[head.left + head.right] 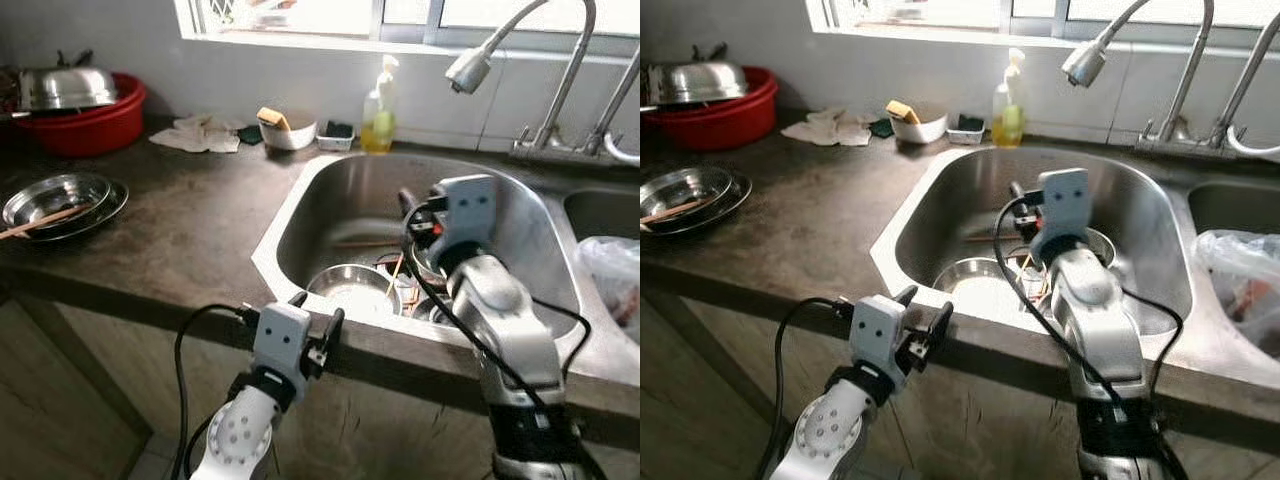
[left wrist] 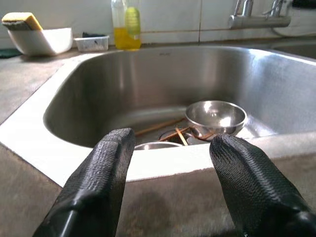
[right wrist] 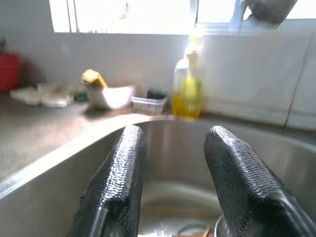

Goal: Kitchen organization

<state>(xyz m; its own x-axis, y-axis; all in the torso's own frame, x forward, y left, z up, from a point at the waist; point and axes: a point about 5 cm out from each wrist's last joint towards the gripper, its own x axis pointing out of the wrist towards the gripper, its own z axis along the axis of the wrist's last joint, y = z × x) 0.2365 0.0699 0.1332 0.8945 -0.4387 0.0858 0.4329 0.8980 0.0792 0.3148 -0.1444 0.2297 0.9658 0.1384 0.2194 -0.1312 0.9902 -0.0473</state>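
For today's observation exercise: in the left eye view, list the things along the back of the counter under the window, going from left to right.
Red basin holding a steel pot → crumpled cloth → white bowl with a sponge → small tray → soap bottle → tap.

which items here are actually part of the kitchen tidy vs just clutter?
Job: steel bowls and chopsticks in the sink; right end effector open above them; left end effector open at the sink's front rim.

Lying about: soap bottle, sponge bowl, rags, red basin.
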